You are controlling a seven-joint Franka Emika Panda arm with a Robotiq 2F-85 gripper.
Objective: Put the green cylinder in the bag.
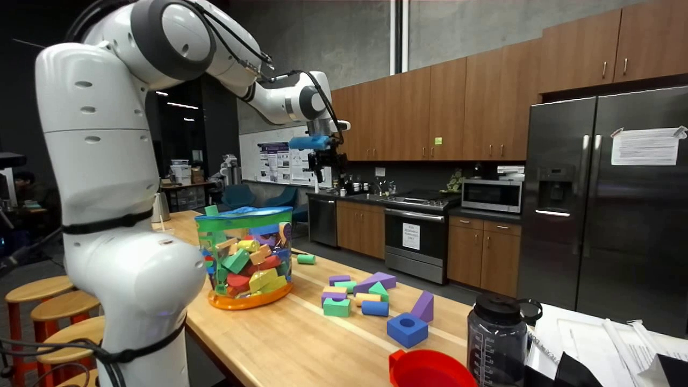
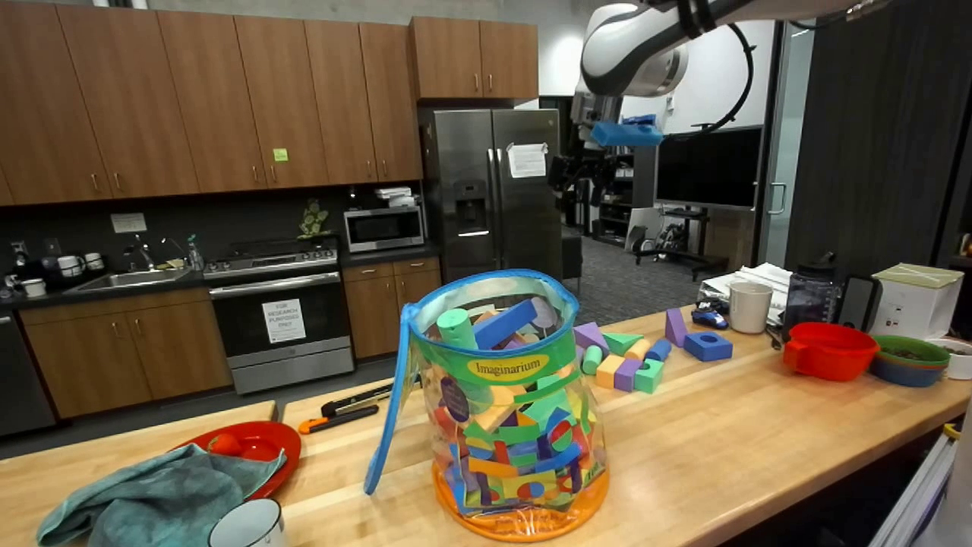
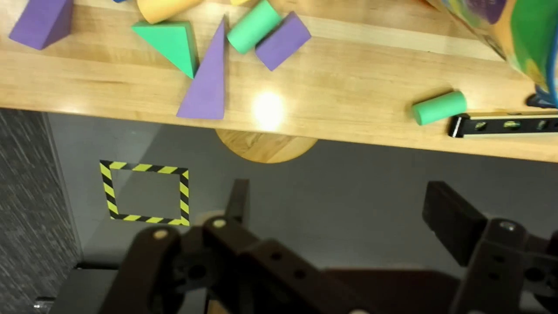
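Observation:
A bright green cylinder (image 3: 439,107) lies on its side near the table edge in the wrist view, its end close to a black level. It also shows beside the bag in an exterior view (image 1: 306,259). Another green cylinder (image 3: 254,27) lies among loose blocks. The clear bag with a green band (image 1: 231,221) stands upright, holding many blocks. Its top is open, the blue-edged lid hanging down, in an exterior view (image 2: 507,368). My gripper (image 3: 338,205) is open with nothing between its fingers. It is high above the table in both exterior views (image 1: 328,169) (image 2: 581,178).
Loose blocks, including a blue block (image 1: 407,329) and a purple triangle (image 3: 207,83), lie on the table. A red bowl (image 2: 829,351) and dark bottle (image 1: 495,338) stand beyond them. A red plate (image 2: 285,448), cloth (image 2: 163,494) and black level (image 3: 510,125) are near the bag.

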